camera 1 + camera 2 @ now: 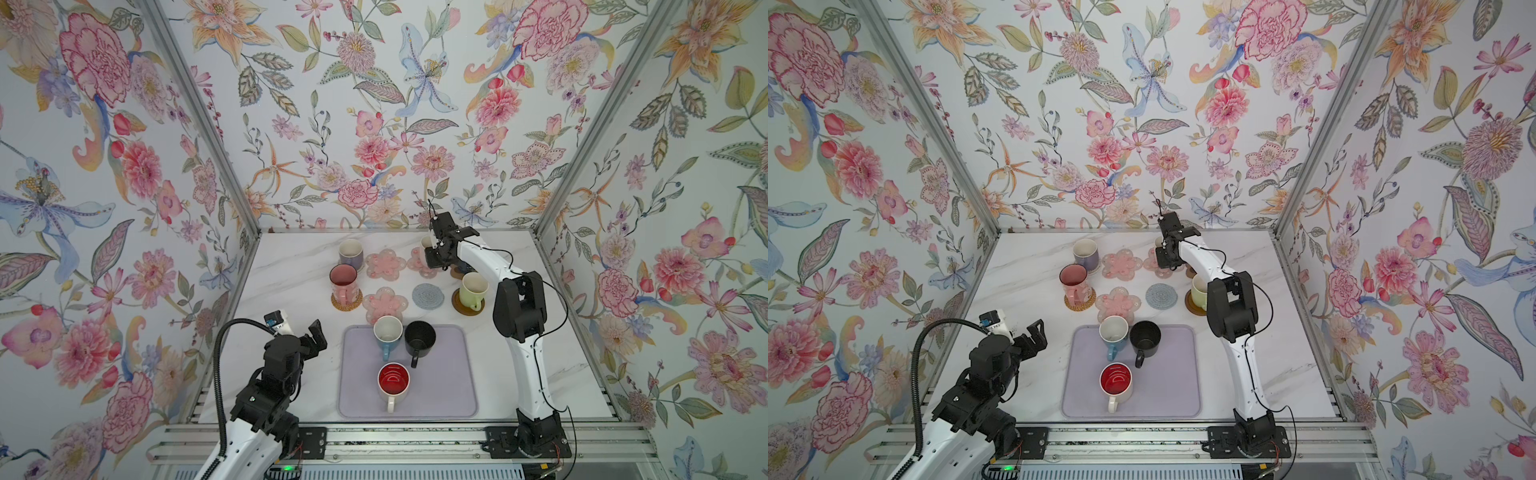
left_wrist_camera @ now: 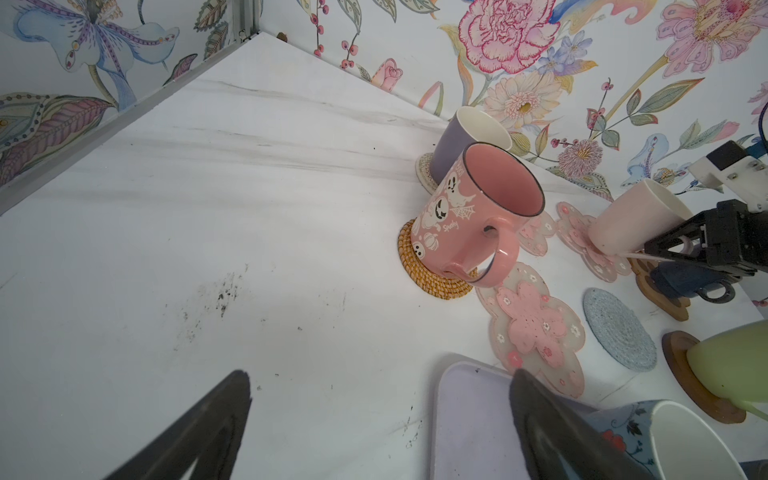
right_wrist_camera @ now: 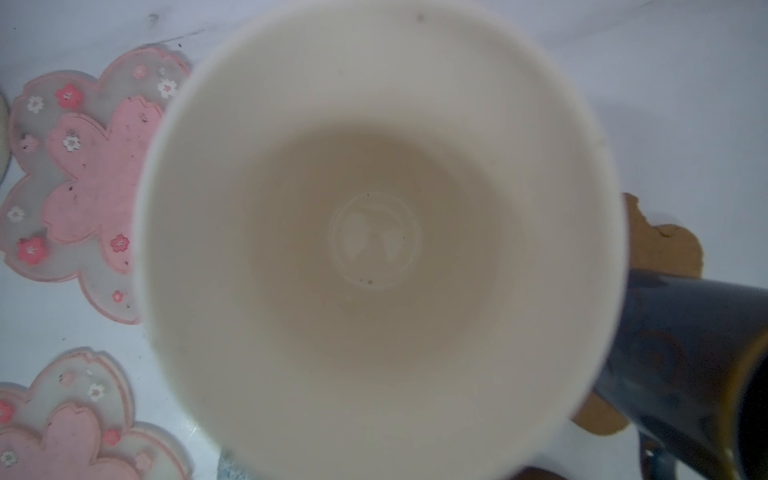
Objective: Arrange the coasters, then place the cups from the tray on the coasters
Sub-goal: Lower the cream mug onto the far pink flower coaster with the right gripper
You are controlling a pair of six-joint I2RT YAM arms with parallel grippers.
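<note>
My right gripper (image 1: 434, 257) is shut on the handle of the cream cup (image 2: 636, 220), whose base is on or just above a pink flower coaster (image 2: 598, 253) at the back; its inside fills the right wrist view (image 3: 374, 232). My left gripper (image 1: 314, 336) hangs open and empty over the table by the tray's (image 1: 444, 390) far left corner. On the tray stand the blue cup (image 1: 387, 333), the black cup (image 1: 419, 337) and the white cup with red inside (image 1: 393, 381). Two flower coasters (image 1: 385, 264) (image 1: 385, 303) and the grey knitted one (image 1: 428, 296) lie bare.
The lavender cup (image 1: 351, 252), the pink cup (image 1: 344, 281) on rattan, the light green cup (image 1: 473, 289) on a wooden disc and the navy cup (image 2: 685, 282) on the paw coaster stand near the cream cup. Flowered walls close three sides.
</note>
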